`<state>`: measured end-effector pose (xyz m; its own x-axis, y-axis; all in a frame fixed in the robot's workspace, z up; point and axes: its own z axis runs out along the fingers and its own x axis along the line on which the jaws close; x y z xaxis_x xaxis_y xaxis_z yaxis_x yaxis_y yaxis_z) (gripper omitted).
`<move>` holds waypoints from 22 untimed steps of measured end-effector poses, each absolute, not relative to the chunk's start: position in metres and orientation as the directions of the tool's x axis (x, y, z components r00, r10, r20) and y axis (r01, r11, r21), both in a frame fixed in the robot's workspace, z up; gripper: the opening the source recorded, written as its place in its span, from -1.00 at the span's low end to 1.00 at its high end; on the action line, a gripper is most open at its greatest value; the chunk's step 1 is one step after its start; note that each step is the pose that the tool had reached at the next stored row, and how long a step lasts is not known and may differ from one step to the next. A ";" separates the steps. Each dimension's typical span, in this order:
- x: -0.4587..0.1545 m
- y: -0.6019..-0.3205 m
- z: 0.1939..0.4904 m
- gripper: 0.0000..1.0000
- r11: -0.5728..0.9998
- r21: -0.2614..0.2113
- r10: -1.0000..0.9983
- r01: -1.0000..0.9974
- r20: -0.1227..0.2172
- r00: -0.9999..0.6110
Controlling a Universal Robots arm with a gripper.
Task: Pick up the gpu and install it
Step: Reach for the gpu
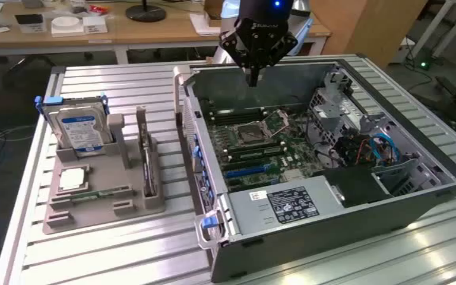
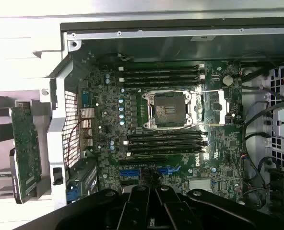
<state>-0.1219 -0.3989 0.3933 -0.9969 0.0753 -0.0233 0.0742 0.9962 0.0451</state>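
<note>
While the gripper [image 1: 252, 78] hangs over the open computer case [image 1: 331, 243] with its fingers pressed together on nothing, we enter the scene outward from it.

**Step in hand (our judgement):** the pick has not begun. The jaws must part before they meet the card. They should take its upper edge squarely, since the card is thin and stands on edge.

1. Directly beneath the gripper: the motherboard [image 2: 108, 120], with a bare processor socket [image 2: 168, 111] and black memory slots [image 2: 163, 143]. Farther from the fingers are the blue expansion slots [image 2: 132, 171], with no card in them.
2. Beside the gripper, toward the exterior view's left: the case's rear wall [image 1: 188, 119]. It stands between the gripper and the card, so we count it an obstacle.
3. Beyond that wall: the grey holder [image 1: 125, 205] on the slatted table [image 1: 109, 249]. The gpu [image 1: 147, 160] stands upright in its slot, untouched and well apart from the fingers. The holder's post [image 1: 141, 122] rises just beside the card, leaving little room there.
4. Farther along the holder: the hard drive [image 1: 81, 130], upright, and the memory stick [image 1: 101, 193], standing on its long edge.
</note>
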 end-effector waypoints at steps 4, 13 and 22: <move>-0.123 -0.399 0.393 -0.79 0.996 0.045 0.075 0.074 -0.023 -0.997; -0.128 -0.399 0.393 -0.79 0.996 0.045 0.075 0.074 -0.023 -0.997; -0.133 -0.399 0.393 -0.79 0.996 0.045 0.075 0.074 -0.023 -0.997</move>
<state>-0.1328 -0.3989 0.3933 -0.9969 0.0753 -0.0233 0.0742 0.9962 0.0451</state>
